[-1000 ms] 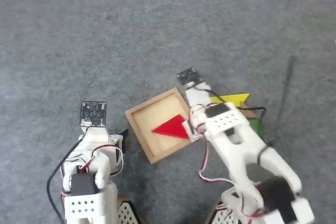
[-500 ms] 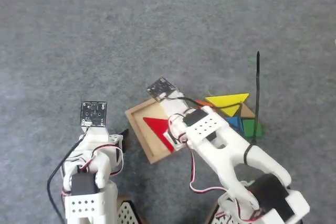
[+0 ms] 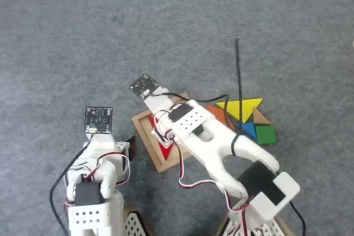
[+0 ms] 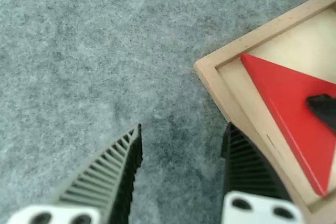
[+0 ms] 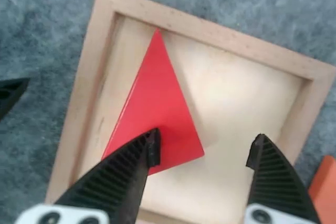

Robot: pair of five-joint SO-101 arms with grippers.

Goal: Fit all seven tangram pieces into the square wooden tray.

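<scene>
The square wooden tray [image 3: 146, 143] lies between the two arms. A red triangle [image 5: 155, 114] lies flat inside it, one long edge near a tray wall [image 5: 79, 98]. My right gripper [image 5: 205, 150] hangs open low over the tray, one fingertip [image 5: 151, 148] on the red triangle's edge. In the high view the right arm [image 3: 193, 128] covers most of the tray, and a strip of the red triangle [image 3: 166, 150] shows. My left gripper [image 4: 181, 142] is open over bare carpet beside the tray's corner [image 4: 210, 69]. The yellow triangle [image 3: 240, 109] and the orange [image 3: 218, 113], blue [image 3: 249, 130], green [image 3: 265, 134] and brown [image 3: 259, 117] pieces lie clustered right of the tray.
Grey carpet covers the whole table. A thin black cable [image 3: 239, 81] rises from the right arm over the loose pieces. A pale wall edge runs along the far side.
The right arm has swung left across the tray, and the red triangle has slid from the tray's right side to its left side. The left arm has not moved.
</scene>
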